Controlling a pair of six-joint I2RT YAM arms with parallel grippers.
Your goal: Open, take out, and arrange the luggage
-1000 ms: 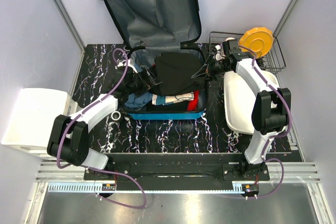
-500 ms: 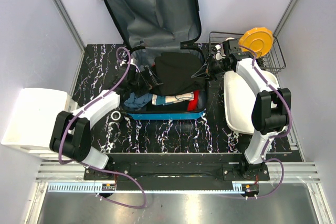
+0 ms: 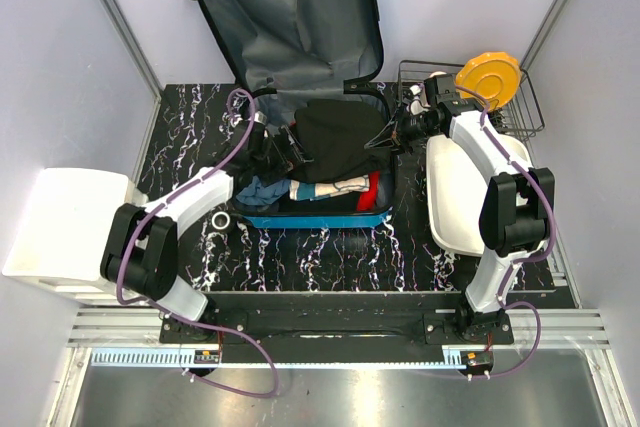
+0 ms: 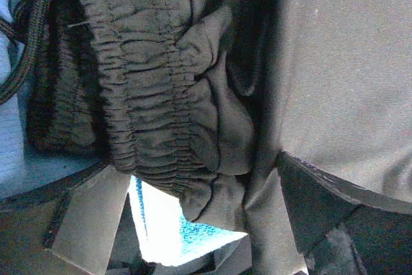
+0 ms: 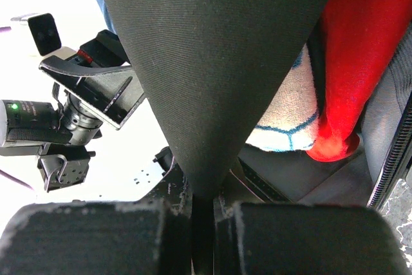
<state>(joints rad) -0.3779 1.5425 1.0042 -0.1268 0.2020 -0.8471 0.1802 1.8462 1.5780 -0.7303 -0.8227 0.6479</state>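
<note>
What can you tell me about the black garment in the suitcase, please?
The black garment is dark woven cloth, crumpled, with what looks like a gathered elastic band. It lies heaped at the rear of the open suitcase, on other clothes. The right gripper is shut on its right edge, drawn to a taut point; the left gripper is open at its left side, cloth between the fingers.

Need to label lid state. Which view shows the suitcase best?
Top external: whole suitcase, lid swung open at the back, clothes in its base. Right wrist catches only a strip of lining and zip at its edge; left wrist is filled with dark cloth.
</note>
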